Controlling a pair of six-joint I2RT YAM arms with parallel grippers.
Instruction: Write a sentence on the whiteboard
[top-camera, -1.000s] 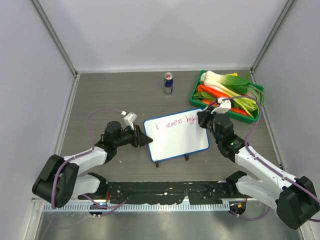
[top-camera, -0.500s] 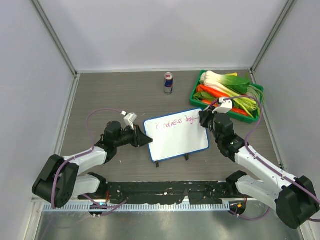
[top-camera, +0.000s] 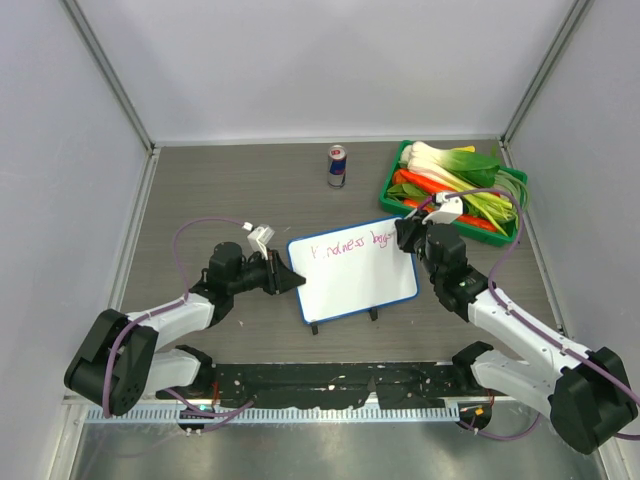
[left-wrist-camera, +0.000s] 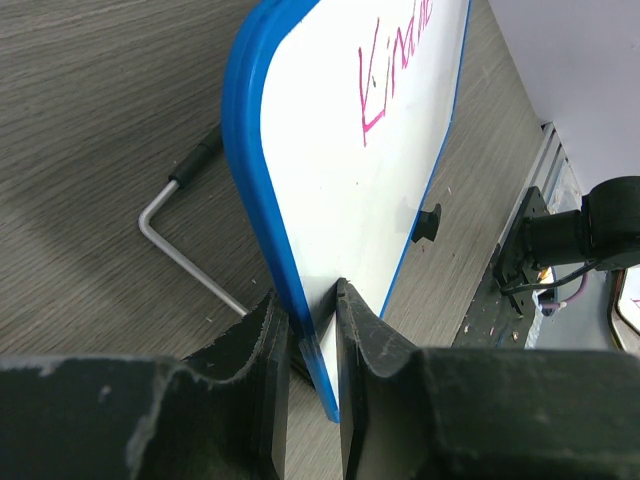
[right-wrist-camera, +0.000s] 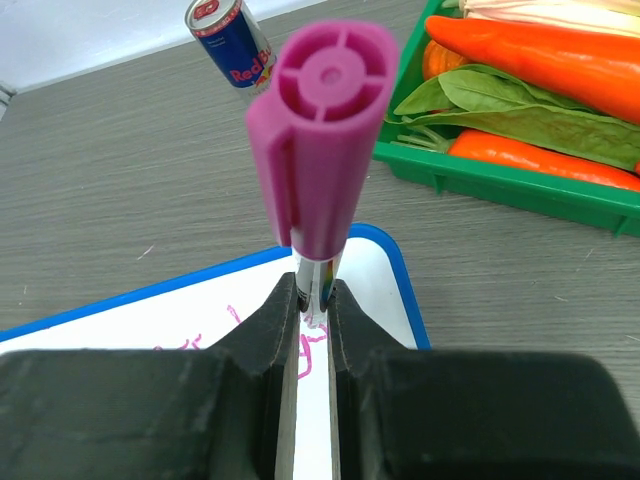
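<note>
I see the blue-rimmed white rectangular whiteboard (top-camera: 355, 282) standing tilted between both grippers, my left gripper (left-wrist-camera: 310, 302) pinching its blue side edge. Just beyond my right gripper (right-wrist-camera: 312, 295) sits a green vegetable tray (right-wrist-camera: 520, 188). Those fingers clamp a magenta plastic marker (right-wrist-camera: 320, 140) over the board's corner, at the end of the magenta scrawled sentence (top-camera: 350, 246); blank board lies below it.

From my console, the small rectangular whiteboard (top-camera: 355, 280) reads plain white with a bright blue rim, and the scrawled sentence (top-camera: 350, 247) on it is magenta-pink. The plastic marker (right-wrist-camera: 320, 130) has a matching magenta cap. The left pincer (left-wrist-camera: 312, 300) and right pincer (right-wrist-camera: 310, 300) look matte black. The desk (top-camera: 250, 190) is grey-brown with streaky wood grain. Near its far edge I see a blue-and-silver drink can (top-camera: 337, 166) with red lettering. At the far right corner, a green plastic tray (right-wrist-camera: 500, 182) holds orange carrots (right-wrist-camera: 540, 50) and green leaves (right-wrist-camera: 500, 110).
</note>
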